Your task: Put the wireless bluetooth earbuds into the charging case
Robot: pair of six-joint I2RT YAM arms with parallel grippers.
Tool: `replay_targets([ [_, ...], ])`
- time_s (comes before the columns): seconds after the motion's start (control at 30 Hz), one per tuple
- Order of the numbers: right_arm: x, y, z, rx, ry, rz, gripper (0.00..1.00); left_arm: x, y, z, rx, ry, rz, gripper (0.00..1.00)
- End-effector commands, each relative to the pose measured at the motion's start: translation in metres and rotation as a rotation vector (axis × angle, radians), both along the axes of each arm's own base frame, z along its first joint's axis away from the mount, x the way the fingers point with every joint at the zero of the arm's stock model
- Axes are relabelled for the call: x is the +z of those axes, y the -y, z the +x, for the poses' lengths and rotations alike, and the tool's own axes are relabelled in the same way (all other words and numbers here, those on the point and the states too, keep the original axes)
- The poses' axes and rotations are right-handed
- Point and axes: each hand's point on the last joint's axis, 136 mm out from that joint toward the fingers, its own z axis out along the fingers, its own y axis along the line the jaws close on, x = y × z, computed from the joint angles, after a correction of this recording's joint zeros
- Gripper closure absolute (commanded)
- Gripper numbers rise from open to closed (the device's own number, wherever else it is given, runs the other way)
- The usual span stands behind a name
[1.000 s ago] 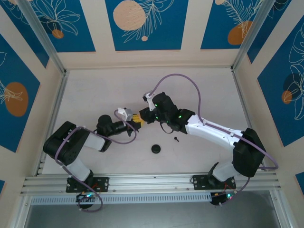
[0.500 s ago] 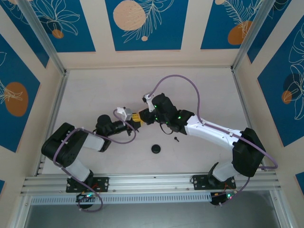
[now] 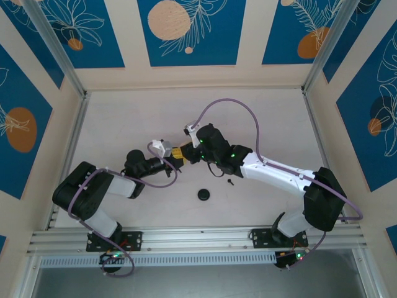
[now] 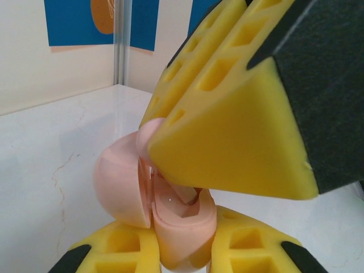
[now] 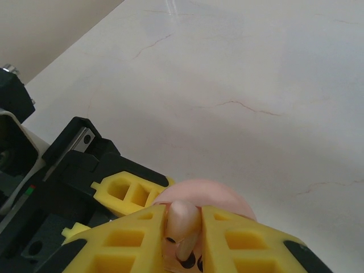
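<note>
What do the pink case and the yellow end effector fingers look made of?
The charging case: probably moulded plastic, satin pale pink; smooth curved shell, soft highlights, crisp seam where the lid parts. The yellow fingers: seemingly a soft printed or rubbery plastic, matte; square open cells, no glare. The look leaves open which.

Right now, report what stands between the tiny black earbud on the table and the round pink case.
The right gripper, its yellow fingers at the open mouth of the pale pink charging case, which the left gripper clamps. Nothing on the table blocks the tiny black earbud.
</note>
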Motion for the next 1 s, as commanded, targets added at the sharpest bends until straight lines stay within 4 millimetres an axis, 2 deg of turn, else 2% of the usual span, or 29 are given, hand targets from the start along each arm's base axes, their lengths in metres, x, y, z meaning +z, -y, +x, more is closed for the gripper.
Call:
replay_targets([
  [0.0,-0.024,0.001,-0.009,0.027,-0.021,-0.087,0.79,0.039,0.005,-0.003,-0.019,0.119,-0.062,0.93],
  [0.57,-0.028,0.003,-0.017,0.048,-0.015,-0.141,0.79,0.036,0.005,-0.002,-0.019,0.106,-0.042,0.93],
  [0.97,-0.031,0.002,-0.021,0.058,-0.034,-0.124,0.78,0.041,0.006,-0.004,-0.027,0.111,-0.045,0.93],
])
